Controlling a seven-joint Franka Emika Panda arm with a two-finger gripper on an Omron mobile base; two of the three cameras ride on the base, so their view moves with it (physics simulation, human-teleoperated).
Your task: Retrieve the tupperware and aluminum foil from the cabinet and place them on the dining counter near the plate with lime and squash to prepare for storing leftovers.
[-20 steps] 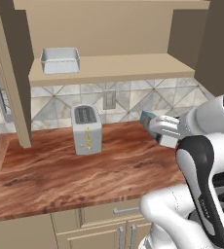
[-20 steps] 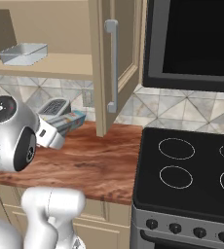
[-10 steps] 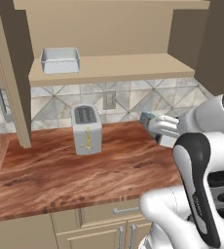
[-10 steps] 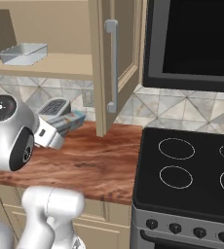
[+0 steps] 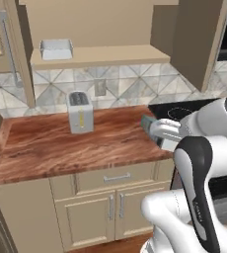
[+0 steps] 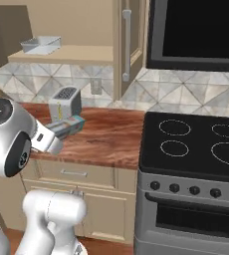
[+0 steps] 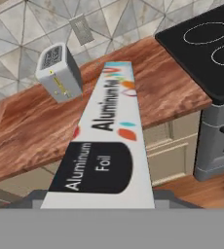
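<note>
My gripper [image 5: 161,132] is shut on the aluminum foil [image 5: 150,123], a long grey-white carton held level above the right end of the kitchen counter. From the right, the foil [image 6: 69,125] points its blue end away from the gripper [image 6: 56,133]. In the hand view the foil [image 7: 109,131] runs away from me, its lettering readable. The tupperware [image 5: 56,49] rests on the shelf of the open cabinet [image 5: 197,39], high and to the left of the hand. The tupperware [image 6: 41,44] lies left of the cabinet door [image 6: 129,45]. The dining counter, plate, lime and squash are out of view.
A silver toaster [image 5: 80,112] stands on the wood-grain kitchen counter [image 5: 51,148] against the tiled wall. A black stove [image 6: 196,144] adjoins the counter on the right, with a dark microwave [image 6: 196,30] above it. Beige base cabinets [image 5: 105,202] front the counter.
The whole picture has shifted: the base has backed away from the counter, so the base cabinets and stove front now show. The foil stays in the gripper.
</note>
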